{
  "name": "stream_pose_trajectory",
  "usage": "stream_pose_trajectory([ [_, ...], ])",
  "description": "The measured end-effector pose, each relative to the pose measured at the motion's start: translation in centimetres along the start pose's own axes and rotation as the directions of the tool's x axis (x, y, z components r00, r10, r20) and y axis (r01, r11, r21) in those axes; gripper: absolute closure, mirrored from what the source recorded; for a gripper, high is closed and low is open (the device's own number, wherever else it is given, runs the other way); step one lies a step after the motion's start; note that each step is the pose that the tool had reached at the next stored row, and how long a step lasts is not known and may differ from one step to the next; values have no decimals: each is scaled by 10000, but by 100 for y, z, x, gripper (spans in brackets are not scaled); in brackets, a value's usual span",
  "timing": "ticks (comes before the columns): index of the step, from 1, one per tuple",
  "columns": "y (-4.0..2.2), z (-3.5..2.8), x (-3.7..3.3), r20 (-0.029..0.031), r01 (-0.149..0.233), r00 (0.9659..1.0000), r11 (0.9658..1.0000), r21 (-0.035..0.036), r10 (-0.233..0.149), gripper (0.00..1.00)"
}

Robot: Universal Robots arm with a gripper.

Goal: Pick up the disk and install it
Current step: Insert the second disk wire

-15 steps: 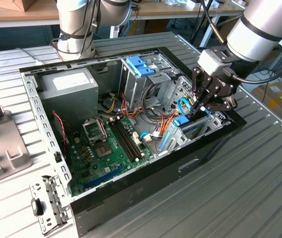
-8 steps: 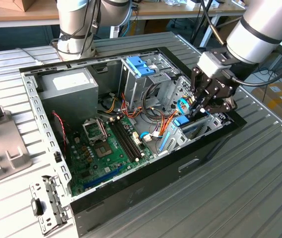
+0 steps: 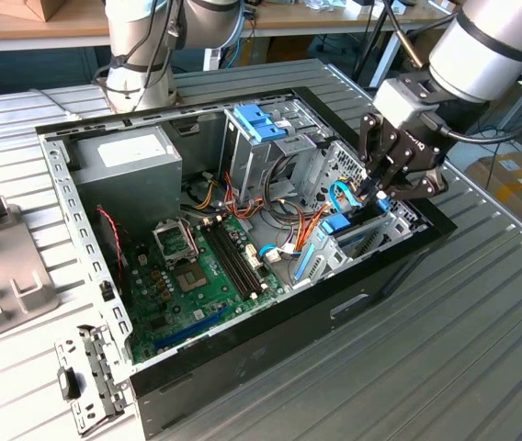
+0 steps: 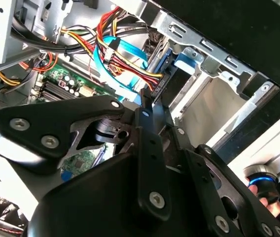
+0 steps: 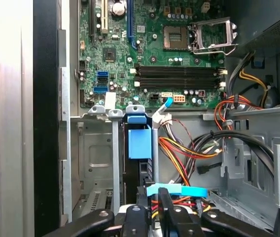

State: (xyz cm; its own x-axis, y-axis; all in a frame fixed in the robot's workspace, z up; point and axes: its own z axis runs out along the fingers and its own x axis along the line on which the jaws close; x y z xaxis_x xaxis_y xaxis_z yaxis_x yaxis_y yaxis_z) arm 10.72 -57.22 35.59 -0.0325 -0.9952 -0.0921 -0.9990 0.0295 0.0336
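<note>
The disk (image 3: 357, 237) stands on edge in the drive bay at the exterior view's right end of the open computer case (image 3: 243, 344), its light-blue rails showing. In the first wrist view the disk (image 5: 140, 145) sits between the bay's metal partitions, blue tab uppermost. My gripper (image 3: 378, 188) reaches down into the case above the bay. Its fingers are drawn close together on the disk's near edge, with the gripper (image 5: 154, 205) right behind the disk. In the second wrist view the gripper (image 4: 147, 106) points into the bay, and its linkages hide the contact.
Red, yellow and orange cables (image 5: 189, 153) and a light-blue cable (image 5: 177, 190) crowd the bay. The motherboard (image 3: 201, 266), power supply (image 3: 128, 156) and tall cage with a bright-blue bracket (image 3: 259, 124) occupy the case. A metal bracket (image 3: 86, 377) lies on the slatted table.
</note>
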Motion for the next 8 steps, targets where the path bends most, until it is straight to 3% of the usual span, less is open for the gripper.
stream_pose_trajectory([
  [5,0,21,2,102,1,9999,10000,-14,-1,89],
  [8,-4,102,9,120,-1,9999,10000,-53,1,89],
])
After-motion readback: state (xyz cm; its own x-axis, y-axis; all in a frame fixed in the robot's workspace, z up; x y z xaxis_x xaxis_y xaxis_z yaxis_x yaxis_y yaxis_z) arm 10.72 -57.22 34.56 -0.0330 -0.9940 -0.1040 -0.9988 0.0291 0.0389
